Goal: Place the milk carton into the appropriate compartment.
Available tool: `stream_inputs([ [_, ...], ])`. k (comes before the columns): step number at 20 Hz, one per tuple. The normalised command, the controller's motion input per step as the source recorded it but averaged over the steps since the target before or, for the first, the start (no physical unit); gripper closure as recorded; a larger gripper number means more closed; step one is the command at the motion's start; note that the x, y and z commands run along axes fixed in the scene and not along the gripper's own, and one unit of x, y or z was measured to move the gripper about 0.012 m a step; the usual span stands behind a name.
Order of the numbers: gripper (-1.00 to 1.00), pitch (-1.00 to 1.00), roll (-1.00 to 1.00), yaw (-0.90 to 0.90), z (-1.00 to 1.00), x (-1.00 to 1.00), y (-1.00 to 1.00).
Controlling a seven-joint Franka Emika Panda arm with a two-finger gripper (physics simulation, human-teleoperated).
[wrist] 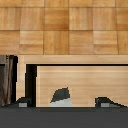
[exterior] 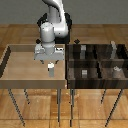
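Light tray (exterior: 10,65): a shallow wooden tray on thin legs fills the exterior view's left half; its floor is pale wood with a raised rim.
Milk carton (exterior: 50,68): a small white box, taller than wide, standing upright on the tray floor toward the tray's side nearest the dark bin; in the wrist view its top shows as a grey and white shape (wrist: 60,98).
Gripper (exterior: 50,60): hangs straight above the milk carton, fingers pointing down, the tips just over the carton's top; whether they touch it cannot be told.
Gripper state: in the wrist view the two fingertips (wrist: 22,103) sit well apart with the carton between them, so the jaws stand wide and hold nothing.
Arm (exterior: 52,22): white, rising behind the tray.
Dark bin (exterior: 97,62): on the exterior view's right, just beside the tray, split into compartments holding small grey items too blurred to name.
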Motion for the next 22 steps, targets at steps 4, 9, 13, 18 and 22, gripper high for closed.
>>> stream_inputs([
  [4, -1.00, 0.00, 0.00, 0.00, 0.00, 0.00, 0.25],
  [9, -1.00, 0.00, 0.00, 0.00, 0.00, -0.40, -0.20],
  [13, -1.00, 0.00, 0.00, 0.00, 0.00, -0.25, 0.25],
  [18, -1.00, 0.00, 0.00, 0.00, -0.40, 0.00, -0.20],
  [22, -1.00, 0.00, 0.00, 0.00, -0.75, 0.00, 0.00],
])
